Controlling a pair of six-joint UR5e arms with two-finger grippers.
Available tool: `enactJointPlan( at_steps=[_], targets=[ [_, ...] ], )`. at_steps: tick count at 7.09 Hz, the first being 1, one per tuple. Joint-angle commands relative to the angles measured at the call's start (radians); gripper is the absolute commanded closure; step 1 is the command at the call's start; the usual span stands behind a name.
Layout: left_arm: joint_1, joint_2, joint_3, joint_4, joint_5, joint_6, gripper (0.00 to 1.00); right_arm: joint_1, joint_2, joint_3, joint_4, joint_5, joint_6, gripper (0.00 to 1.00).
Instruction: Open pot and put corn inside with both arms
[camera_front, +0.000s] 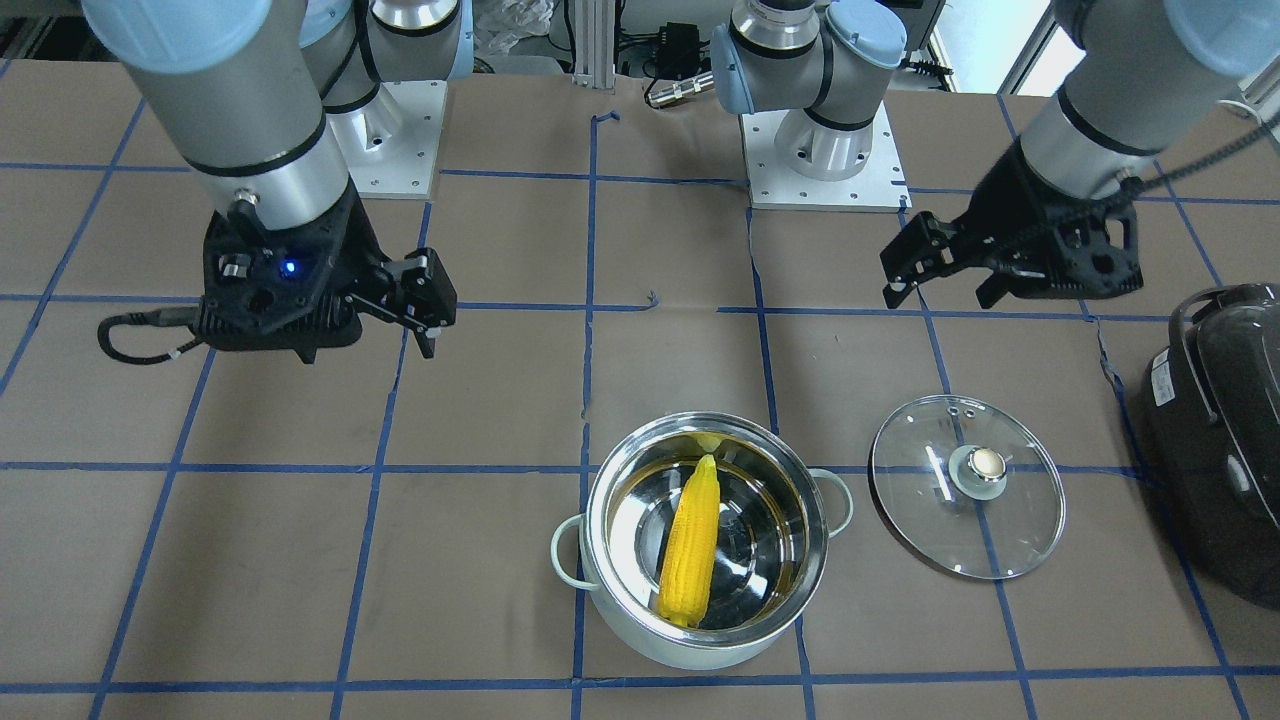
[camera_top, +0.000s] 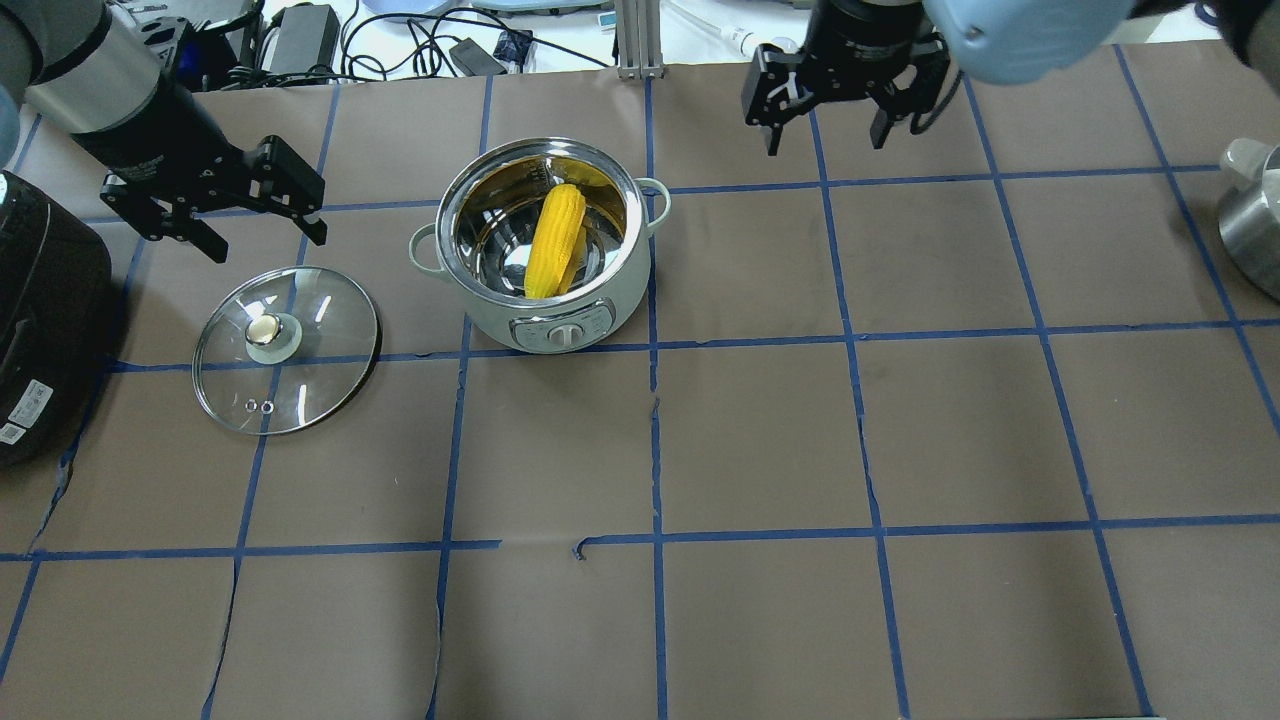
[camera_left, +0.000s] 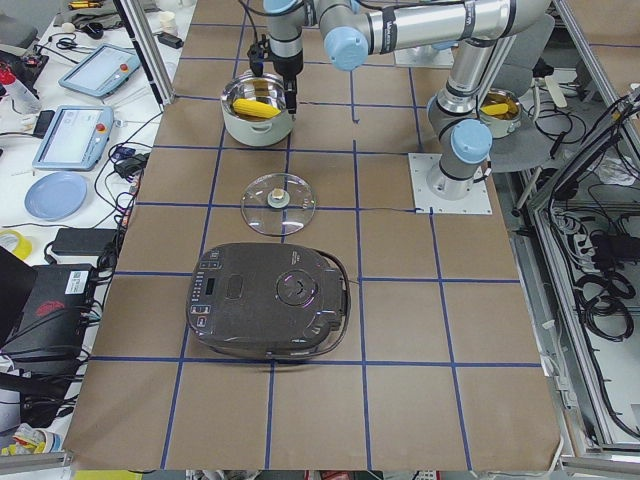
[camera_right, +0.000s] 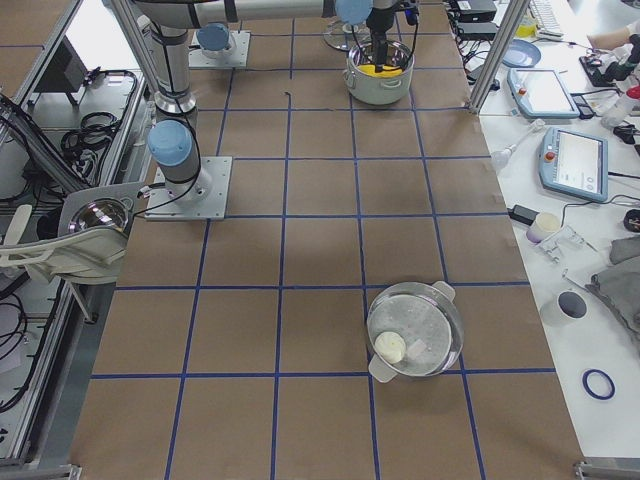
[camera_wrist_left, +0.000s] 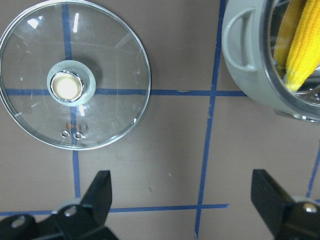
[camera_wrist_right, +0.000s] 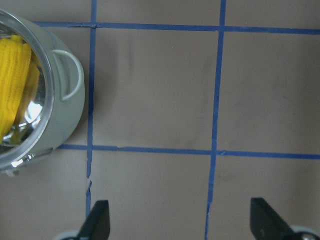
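Observation:
The pot (camera_top: 480, 310) stands open on the table, with the yellow corn (camera_top: 556, 240) lying slanted inside it. The glass lid (camera_top: 285, 350) lies flat on the table beside the pot, knob up. My left gripper (camera_top: 268, 240) is open and empty, hovering above the table just beyond the lid. My right gripper (camera_top: 825, 140) is open and empty, raised to the far right of the pot. The left wrist view shows the lid (camera_wrist_left: 75, 75), pot (camera_wrist_left: 250, 65) and corn (camera_wrist_left: 305, 45). The right wrist view shows the pot (camera_wrist_right: 65, 125) at the left.
A dark grey appliance (camera_top: 40, 320) sits at the table's left edge, close to the lid. A second steel pot (camera_top: 1250, 230) stands at the right edge, and it also shows in the exterior right view (camera_right: 415, 330). Blue tape lines grid the brown table.

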Motion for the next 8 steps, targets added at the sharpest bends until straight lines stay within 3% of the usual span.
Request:
enactJointPlan(
  at_steps=[1, 3, 5, 8],
  targets=[
    [-0.104, 0.084, -0.003, -0.032, 0.016, -0.162, 0.0, -0.012, -0.18, 0.16, -0.007, -0.036, -0.067, 0.0],
    [-0.15, 0.092, -0.003, -0.023, 0.014, -0.19, 0.0, -0.014, -0.188, 0.173, -0.01, -0.034, -0.129, 0.0],
    [-0.188, 0.091, -0.006, -0.015, 0.114, -0.187, 0.0, -0.012, -0.187, 0.175, -0.018, -0.027, -0.135, 0.0],
    [-0.188, 0.068, 0.007, 0.084, 0.087, -0.138, 0.0, -0.015, -0.182, 0.176, -0.055, -0.025, -0.138, 0.0]
  ],
)
